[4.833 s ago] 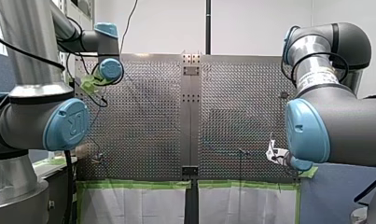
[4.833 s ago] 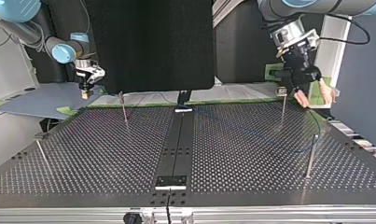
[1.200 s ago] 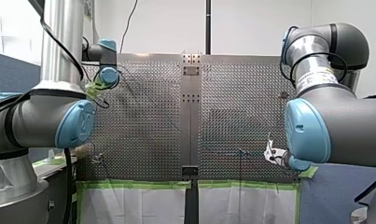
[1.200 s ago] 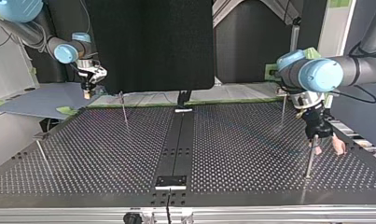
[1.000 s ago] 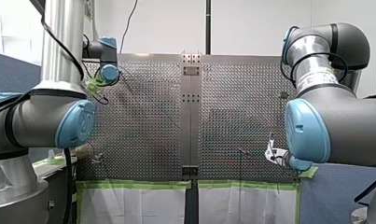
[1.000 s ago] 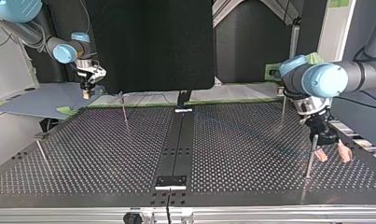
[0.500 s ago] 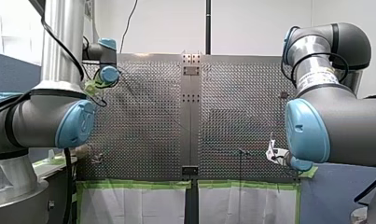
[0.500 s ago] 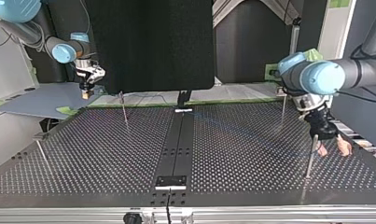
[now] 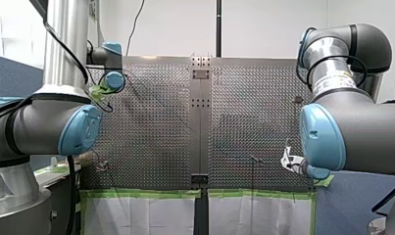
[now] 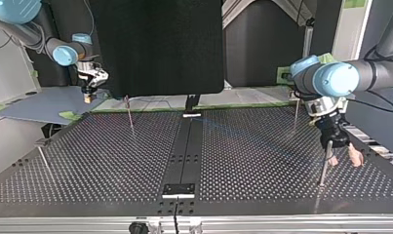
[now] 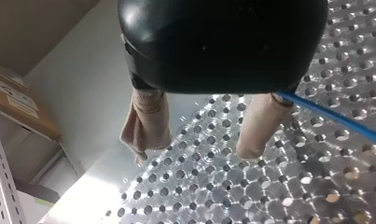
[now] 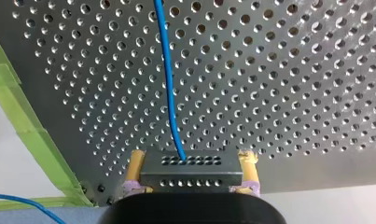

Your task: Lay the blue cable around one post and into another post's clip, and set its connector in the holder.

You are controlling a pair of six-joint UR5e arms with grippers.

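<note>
Blue cable (image 12: 169, 84); dark grey connector (image 12: 191, 171) with rows of small holes. Silver-grey bench (image 12: 293, 93), evenly perforated, edged with green tape (image 12: 24, 140). Left gripper (image 11: 192, 155) black, pads (image 11: 255, 123) beige.

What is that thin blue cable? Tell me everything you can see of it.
The blue cable is thin and smooth, plastic-coated by its look. One end meets a grey connector with rows of small holes, clamped in my right gripper; from there it runs almost straight across the perforated table. Farther along it passes by the base of one beige finger of my open left gripper; whether it touches there is unclear.
</note>
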